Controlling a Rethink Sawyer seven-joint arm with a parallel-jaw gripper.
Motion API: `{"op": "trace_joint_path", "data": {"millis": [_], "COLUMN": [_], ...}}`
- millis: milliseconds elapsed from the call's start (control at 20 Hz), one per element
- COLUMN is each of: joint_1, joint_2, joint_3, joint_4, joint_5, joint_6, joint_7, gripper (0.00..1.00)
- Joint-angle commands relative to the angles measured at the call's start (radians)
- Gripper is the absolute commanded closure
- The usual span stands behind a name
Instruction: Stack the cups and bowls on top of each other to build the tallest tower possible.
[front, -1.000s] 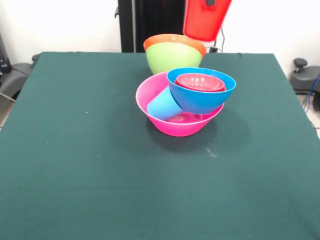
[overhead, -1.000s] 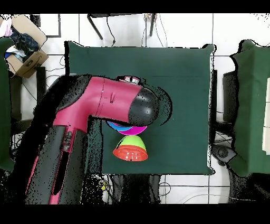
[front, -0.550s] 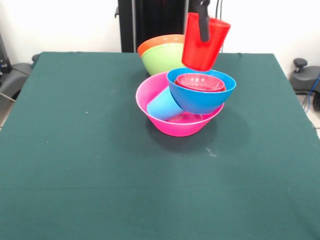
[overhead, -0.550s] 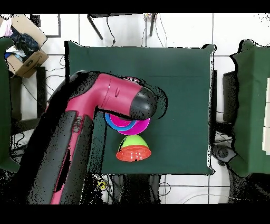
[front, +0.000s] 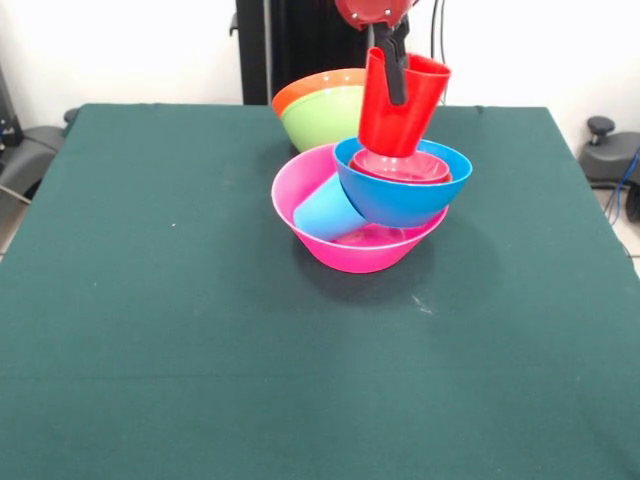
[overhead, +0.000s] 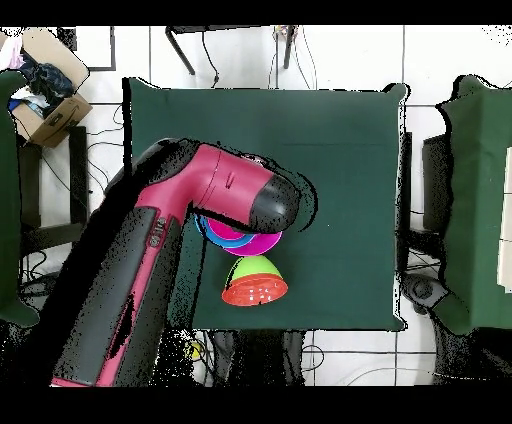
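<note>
Your fingers (front: 394, 62) pinch the red cup (front: 400, 103) by its rim, just above the small red bowl (front: 400, 166) in the tilted blue bowl (front: 402, 182). Release off-centre and that bowl could tip.

- The red cup (front: 400, 103) is a glossy tapered tumbler, mouth up and tilted, clamped at its rim; its base sits at or just above the small red bowl (front: 400, 166).
- That small red bowl nests inside the large blue bowl (front: 402, 190), which leans on the right rim of the large pink bowl (front: 325, 190), the base of the tower.
- The light blue cup (front: 326, 212) lies on its side in the pink bowl, beside the blue bowl.
- Behind the tower, the large orange bowl nests in the large green bowl, both tilted. Overhead, the pair (overhead: 253, 282) lies just beside the pink bowl (overhead: 262, 243).
</note>
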Motion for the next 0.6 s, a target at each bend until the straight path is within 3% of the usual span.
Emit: {"op": "trace_joint_path", "data": {"millis": [50,250,600], "joint_1": [0.042,0.046,0.017], "joint_2": [0.015,0.026,0.031], "joint_3": [0.018,0.003,0.018], "joint_4": [0.096,0.095,0.133], "joint_5": [0.088,0.119,0.163], "joint_6": [0.089,0.081,0.071], "joint_7": [0.009,0.015,-0.080], "gripper": [1.00,1.00,1.00]}}
